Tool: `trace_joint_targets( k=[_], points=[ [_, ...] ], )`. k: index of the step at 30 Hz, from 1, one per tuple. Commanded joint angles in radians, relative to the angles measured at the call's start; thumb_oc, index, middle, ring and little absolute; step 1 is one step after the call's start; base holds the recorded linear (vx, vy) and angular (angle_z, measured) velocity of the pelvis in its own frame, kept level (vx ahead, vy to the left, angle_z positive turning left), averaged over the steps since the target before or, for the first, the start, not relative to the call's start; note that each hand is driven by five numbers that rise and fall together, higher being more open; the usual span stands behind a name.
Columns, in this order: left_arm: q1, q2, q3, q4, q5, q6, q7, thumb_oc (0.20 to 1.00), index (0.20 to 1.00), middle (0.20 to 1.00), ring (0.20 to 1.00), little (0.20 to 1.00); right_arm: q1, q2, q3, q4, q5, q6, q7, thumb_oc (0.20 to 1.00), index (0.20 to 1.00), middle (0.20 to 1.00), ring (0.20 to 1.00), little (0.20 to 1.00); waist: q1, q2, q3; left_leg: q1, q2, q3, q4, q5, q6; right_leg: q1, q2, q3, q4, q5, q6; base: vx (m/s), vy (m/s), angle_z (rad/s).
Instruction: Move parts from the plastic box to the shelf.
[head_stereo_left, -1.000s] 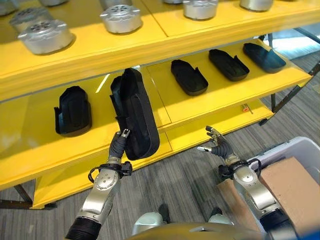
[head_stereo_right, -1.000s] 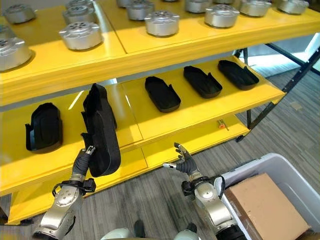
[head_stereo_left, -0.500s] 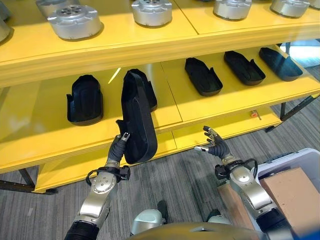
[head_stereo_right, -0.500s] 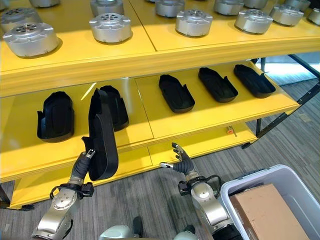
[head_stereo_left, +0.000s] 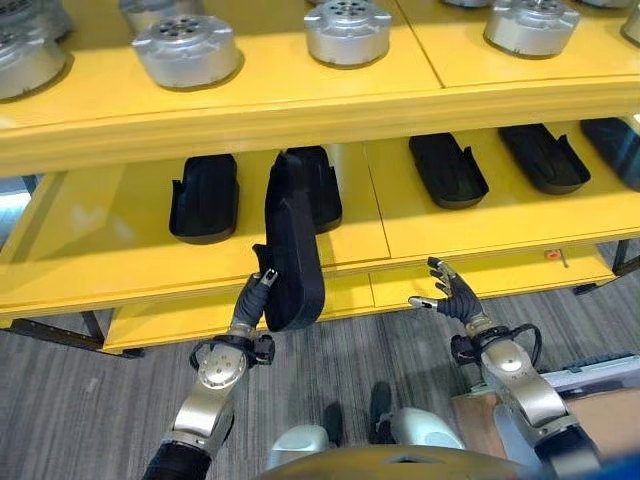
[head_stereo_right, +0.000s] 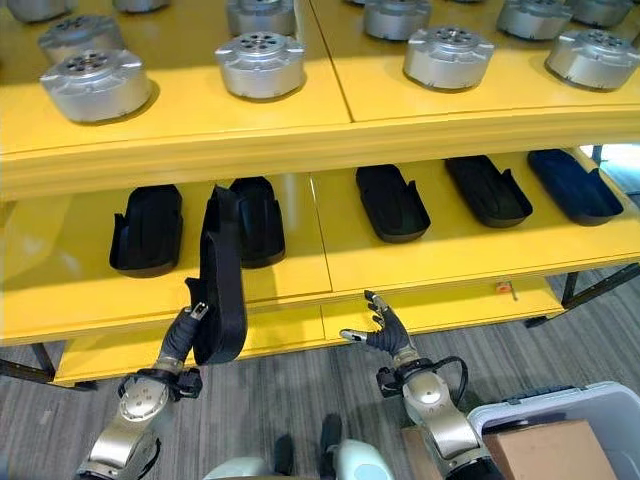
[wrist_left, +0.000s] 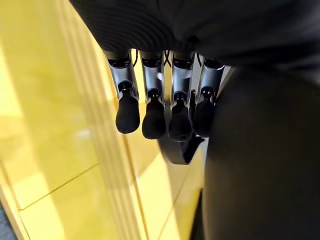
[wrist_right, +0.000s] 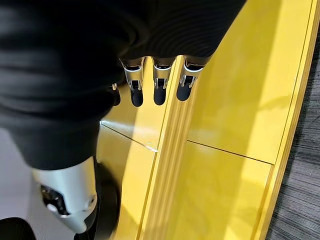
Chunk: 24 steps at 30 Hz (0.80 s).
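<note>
One black part (head_stereo_left: 292, 245) stands gripped in the left hand (head_stereo_left: 252, 300); right hand (head_stereo_left: 455, 298) spread empty.

- Silver round castings (head_stereo_right: 260, 65) stand in rows on the top tier of the shelf (head_stereo_right: 180, 130). Each has a lobed rim and a ring of small holes in the top face.
- They sit apart from one another, none touching, running left to right and on towards the far side.
- Small orange tag (head_stereo_right: 503, 289) lies on the lowest tier, right of centre, close to the near edge.
- Cardboard box (head_stereo_right: 545, 445) is at the near right corner, plain brown, top closed.
- Grey plank floor (head_stereo_left: 100, 400) runs under and in front, boards front to back.
</note>
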Motion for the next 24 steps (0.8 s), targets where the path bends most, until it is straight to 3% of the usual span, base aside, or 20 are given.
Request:
trace_joint_targets(
  k=[1, 4, 5, 6, 7, 8, 11, 12, 15, 16, 17, 20, 21, 24],
  points=[
    [-0.041, 0.028, 0.014, -0.097, 0.032, -0.076, 0.001, 0.200, 0.200, 0.200, 0.200, 0.200, -0.024, 0.007, 0.000, -0.051, -0.017, -0.103, 0.018, 1.000, 1.000, 1.000, 1.000, 1.000, -0.004, -0.008, -0.043, -0.014, -0.056, 0.135, -0.002, 0.011, -0.001, 0.056, -0.053, -0.025, 0.018, -0.009, 0.123, 0.10, -0.083, 0.11],
    [-0.053, 0.032, 0.007, -0.095, 0.023, -0.077, -0.007, 0.200, 0.200, 0.200, 0.200, 0.200, -0.017, -0.004, -0.005, -0.064, -0.019, -0.096, 0.008, 1.000, 1.000, 1.000, 1.000, 1.000, -0.028, -0.005, -0.044, -0.033, -0.030, 0.236, 0.081, -0.015, -0.022, 0.072, -0.075, -0.069, 0.008, -0.018, 0.111, 0.06, -0.060, 0.30],
    [-0.091, 0.029, -0.023, -0.082, 0.011, -0.076, -0.009, 0.200, 0.200, 0.200, 0.200, 0.200, -0.028, -0.009, -0.008, -0.054, -0.025, -0.094, -0.028, 1.000, 1.000, 1.000, 1.000, 1.000, -0.059, -0.009, -0.035, -0.049, 0.036, 0.344, 0.170, -0.048, -0.049, 0.070, -0.108, -0.109, 0.030, -0.035, 0.107, -0.02, 0.015, 0.35],
    [-0.104, 0.026, -0.032, -0.075, 0.006, -0.079, -0.004, 0.200, 0.200, 0.200, 0.200, 0.200, -0.036, -0.011, -0.008, -0.047, -0.023, -0.095, -0.037, 1.000, 1.000, 1.000, 1.000, 1.000, -0.066, -0.010, -0.030, -0.062, 0.058, 0.355, 0.206, -0.052, -0.058, 0.067, -0.118, -0.117, 0.043, -0.040, 0.100, 0.00, 0.036, 1.23],
    [-0.111, 0.023, -0.040, -0.070, 0.001, -0.081, 0.005, 0.200, 0.200, 0.200, 0.200, 0.200, -0.045, -0.012, -0.006, -0.034, -0.025, -0.099, -0.042, 1.000, 1.000, 1.000, 1.000, 1.000, -0.067, -0.009, -0.023, -0.080, 0.075, 0.338, 0.249, -0.050, -0.070, 0.068, -0.121, -0.116, 0.056, -0.049, 0.093, -0.04, 0.041, 1.44],
    [-0.109, 0.019, -0.040, -0.067, -0.007, -0.087, 0.018, 0.200, 0.200, 0.200, 0.200, 0.200, -0.061, -0.014, 0.000, -0.014, -0.026, -0.111, -0.046, 1.000, 1.000, 1.000, 1.000, 1.000, -0.061, -0.011, -0.014, -0.111, 0.095, 0.311, 0.291, -0.005, -0.076, 0.061, -0.128, -0.108, 0.067, -0.043, 0.072, 0.01, 0.110, 0.61],
    [-0.070, 0.021, -0.001, -0.095, -0.039, -0.082, 0.006, 0.200, 0.200, 0.200, 0.200, 0.200, -0.029, -0.031, -0.032, -0.028, 0.001, -0.128, -0.035, 1.000, 1.000, 1.000, 1.000, 1.000, -0.070, -0.003, -0.028, -0.070, 0.170, 0.296, 0.238, 0.056, -0.100, 0.065, -0.146, -0.106, 0.082, -0.068, 0.064, 0.04, 0.158, -0.62],
    [-0.050, 0.022, 0.014, -0.101, -0.049, -0.088, 0.000, 0.200, 0.200, 0.200, 0.200, 0.200, -0.007, -0.043, -0.046, -0.043, 0.010, -0.142, -0.036, 1.000, 1.000, 1.000, 1.000, 1.000, -0.074, 0.005, -0.038, -0.056, 0.225, 0.278, 0.194, 0.129, -0.129, 0.066, -0.156, -0.112, 0.090, -0.082, 0.060, 0.03, 0.212, 0.19],
    [-0.034, 0.017, 0.026, -0.102, -0.057, -0.108, 0.016, 0.200, 0.200, 0.200, 0.200, 0.200, -0.024, -0.058, -0.043, -0.039, 0.013, -0.137, -0.033, 1.000, 1.000, 1.000, 1.000, 1.000, -0.062, 0.021, -0.035, -0.040, 0.252, 0.192, 0.161, 0.162, -0.143, 0.043, -0.174, -0.099, 0.142, -0.110, 0.060, -0.02, 0.350, -0.14],
    [-0.033, 0.012, 0.036, -0.108, -0.070, -0.112, 0.029, 0.200, 0.200, 0.200, 0.200, 0.200, -0.045, -0.060, -0.038, -0.027, 0.007, -0.126, -0.032, 1.000, 1.000, 1.000, 1.000, 1.000, -0.056, 0.042, -0.036, -0.043, 0.272, 0.163, 0.152, 0.181, -0.149, 0.015, -0.191, -0.098, 0.191, -0.131, 0.056, -0.11, 0.588, -0.50],
    [-0.037, 0.013, 0.040, -0.107, -0.078, -0.110, 0.033, 0.200, 0.200, 0.200, 0.200, 0.200, -0.051, -0.062, -0.037, -0.023, -0.001, -0.124, -0.035, 1.000, 1.000, 1.000, 1.000, 1.000, -0.053, 0.052, -0.031, -0.056, 0.278, 0.154, 0.161, 0.195, -0.152, 0.009, -0.197, -0.098, 0.215, -0.144, 0.052, -0.14, 0.612, -0.42],
    [-0.081, 0.029, 0.031, -0.062, -0.072, -0.110, 0.048, 0.200, 0.200, 0.200, 0.200, 0.200, -0.065, -0.057, -0.044, -0.011, 0.010, -0.114, -0.039, 1.000, 1.000, 1.000, 1.000, 1.000, -0.054, 0.060, -0.023, -0.045, 0.222, 0.170, 0.139, 0.075, -0.128, 0.000, -0.238, -0.092, 0.269, -0.146, 0.091, -0.11, 0.457, 0.06],
    [-0.085, 0.034, 0.033, -0.065, -0.064, -0.107, 0.042, 0.200, 0.200, 0.200, 0.200, 0.200, -0.060, -0.056, -0.050, -0.017, 0.015, -0.106, -0.043, 1.000, 1.000, 1.000, 1.000, 1.000, -0.054, 0.058, -0.022, -0.043, 0.211, 0.174, 0.134, 0.057, -0.122, 0.007, -0.244, -0.091, 0.266, -0.142, 0.097, -0.08, 0.487, 0.05],
    [-0.082, 0.076, 0.049, -0.076, 0.004, -0.109, -0.002, 0.200, 0.200, 0.200, 0.200, 0.200, -0.028, -0.037, -0.088, -0.049, -0.016, -0.092, -0.056, 1.000, 1.000, 1.000, 1.000, 1.000, -0.038, 0.042, -0.018, -0.012, 0.154, 0.168, 0.078, 0.027, -0.081, 0.030, -0.270, -0.085, 0.217, -0.083, 0.157, -0.08, 0.487, 0.24]
  ],
)
